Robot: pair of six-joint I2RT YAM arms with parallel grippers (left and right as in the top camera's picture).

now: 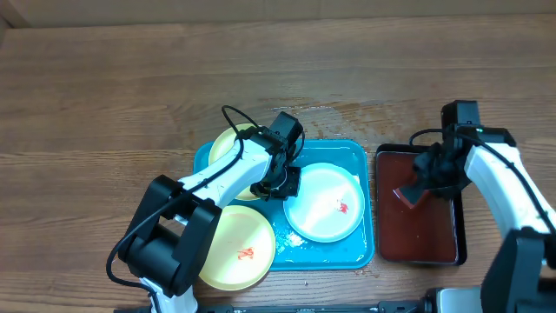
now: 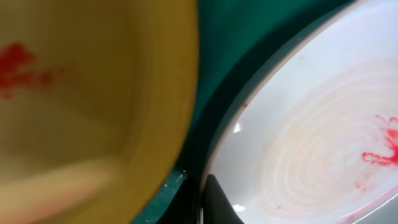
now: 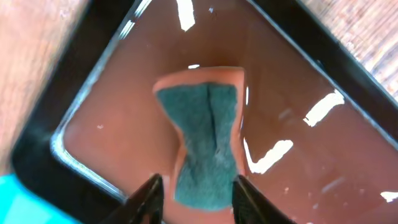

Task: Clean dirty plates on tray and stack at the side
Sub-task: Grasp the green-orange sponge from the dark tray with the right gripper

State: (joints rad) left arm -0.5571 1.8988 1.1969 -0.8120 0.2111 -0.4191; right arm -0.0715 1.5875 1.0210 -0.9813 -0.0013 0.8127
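Closest to the near edge of the tabletop, a yellow-green plate point(image 1: 236, 250) with a red smear lies over the near-left corner of the turquoise tray point(image 1: 360, 252), hanging out past its rim. The tray sits about midway along that near edge. A blue-white plate point(image 1: 323, 202), also smeared red, lies inside it on the right half. The left gripper point(image 1: 280, 181) is low over the tray, between this plate and a second yellow-green plate point(image 1: 228, 146) at the tray's far-left corner. One dark finger point(image 2: 217, 200) is at the white plate's rim, and its jaws are shut. Toward the near-right corner lies a dark red tray point(image 1: 417, 235), just beside the turquoise one. Over it, the right gripper point(image 3: 196, 183) straddles one end of a green-faced orange sponge point(image 3: 205, 137); whether it pinches cannot be told.
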